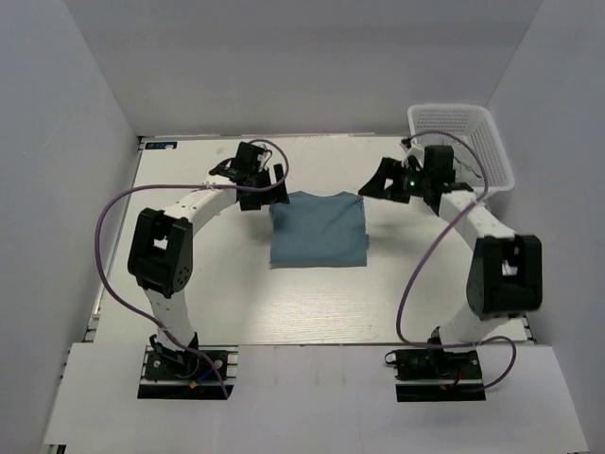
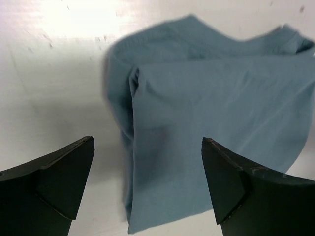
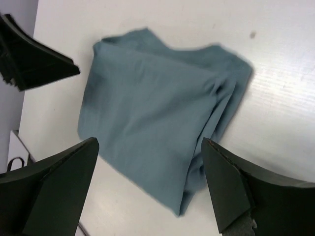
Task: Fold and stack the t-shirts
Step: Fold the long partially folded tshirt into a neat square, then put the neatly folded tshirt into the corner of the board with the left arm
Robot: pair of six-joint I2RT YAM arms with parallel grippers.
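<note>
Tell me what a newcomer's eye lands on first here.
A dusty teal-blue cloth t-shirt lies folded into a rough rectangle at the centre of the pale table. The black left gripper and right gripper flank its far corners, both open and holding nothing. A white plastic mesh basket sits at the far right corner.

Lit brightly and evenly from above in the top view, with only faint, soft shadows on the pale white counter (image 1: 312,303). Blown out to near-white glare across the counter's upper left in the left wrist view, surface marks washed away there. Blurred and smeared along the outline of the folded dusty teal-blue cloth t-shirt (image 2: 206,123) in both wrist views, with darker shading in its creases.
</note>
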